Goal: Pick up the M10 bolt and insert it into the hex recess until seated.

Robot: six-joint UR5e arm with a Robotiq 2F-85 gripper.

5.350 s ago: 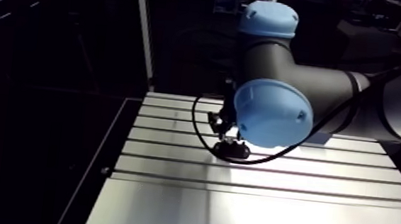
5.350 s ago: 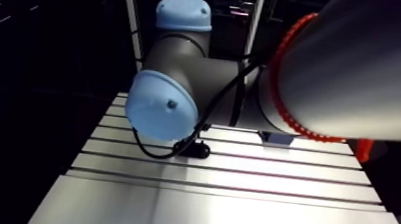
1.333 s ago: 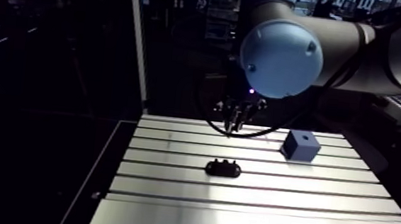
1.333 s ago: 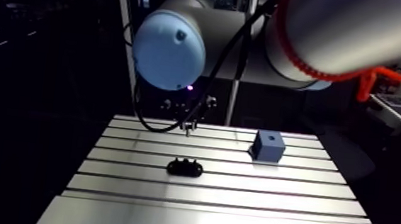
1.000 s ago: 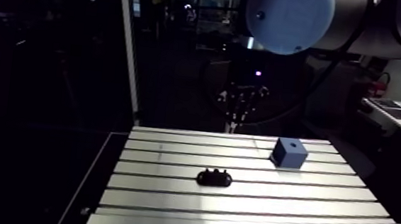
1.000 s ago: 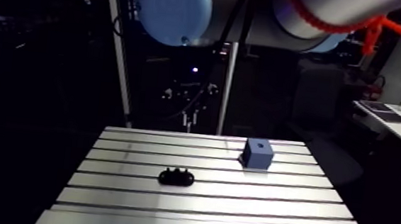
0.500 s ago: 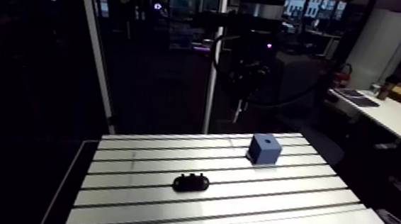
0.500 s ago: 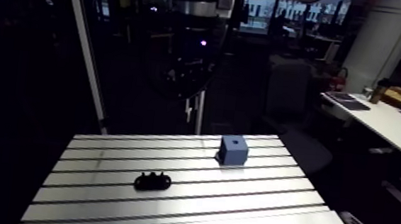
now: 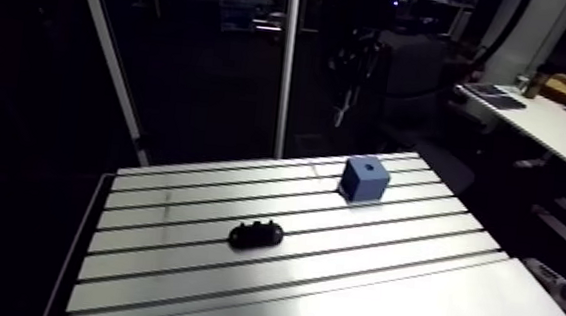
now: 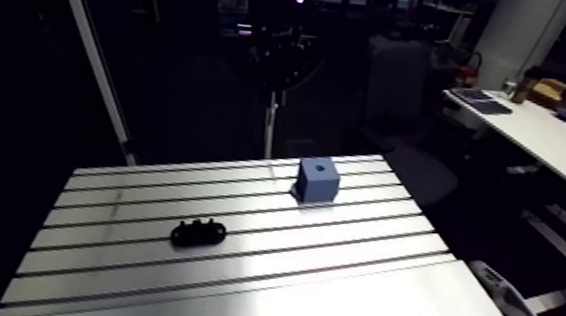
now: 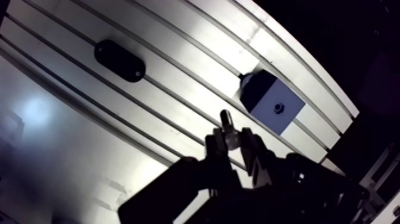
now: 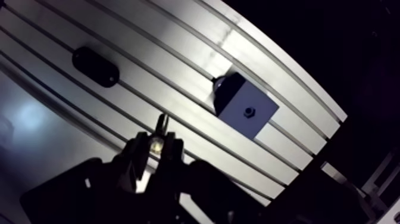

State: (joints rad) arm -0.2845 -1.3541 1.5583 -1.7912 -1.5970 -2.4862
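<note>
Half the bolt point(image 11: 226, 119) is hidden in the end effector point(image 11: 233, 143) — block point(image 11: 269, 102) recess shape unreadable.

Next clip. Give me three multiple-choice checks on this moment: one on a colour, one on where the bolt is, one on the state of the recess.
1. What colour is the block?
A red; B yellow; C blue.
2. Where is the bolt?
A seated in the block; B held in the gripper; C lying on the black holder.
3. The recess is:
A open and empty; B filled by the bolt; C covered by the gripper.

Answers:
1 C: the arm view shows its blue sides.
2 B: in the wrist view the fingers are pressed on it above the table.
3 A: its dark hole shows unobstructed on the block's top.
</note>
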